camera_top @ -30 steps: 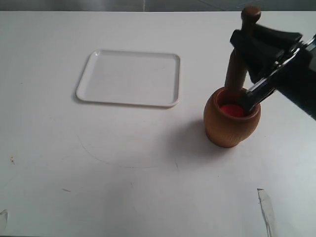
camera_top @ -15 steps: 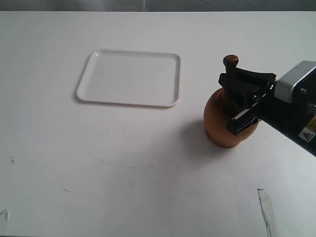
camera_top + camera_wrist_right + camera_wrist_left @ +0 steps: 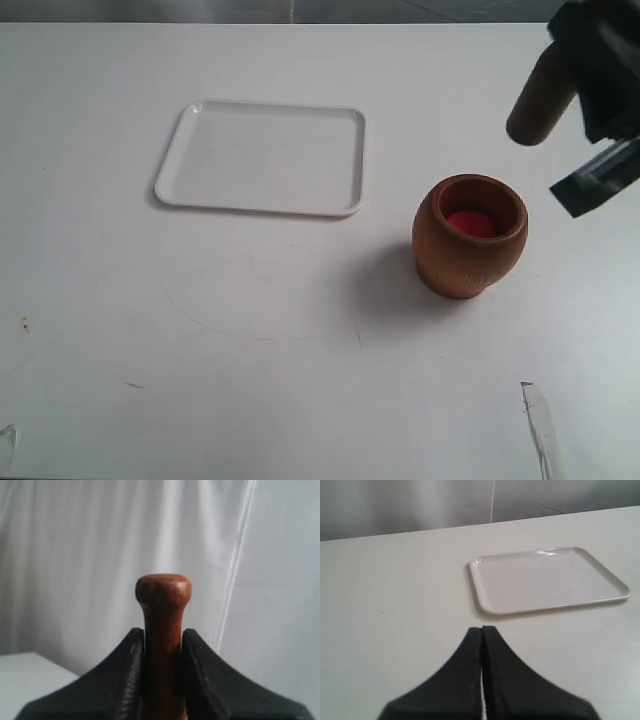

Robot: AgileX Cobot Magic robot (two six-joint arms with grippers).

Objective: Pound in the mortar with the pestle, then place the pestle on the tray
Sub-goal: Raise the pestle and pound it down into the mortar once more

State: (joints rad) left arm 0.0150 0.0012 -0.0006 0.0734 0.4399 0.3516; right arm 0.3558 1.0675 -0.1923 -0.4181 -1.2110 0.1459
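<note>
Whereas the pestle (image 3: 540, 105) stood sunk in the mortar (image 3: 470, 240) half a second ago, the mortar now sits open on the table (image 3: 300, 380) with its red bottom showing. The right gripper (image 3: 162, 639), clenched on the pestle's neck, has lifted it clear, up and to the right. Whether another blow or the transfer follows cannot be told; the left gripper (image 3: 481, 636) is pressed shut on nothing, and the tray (image 3: 260, 206) lies bare farther back, well apart from the mortar.
</note>
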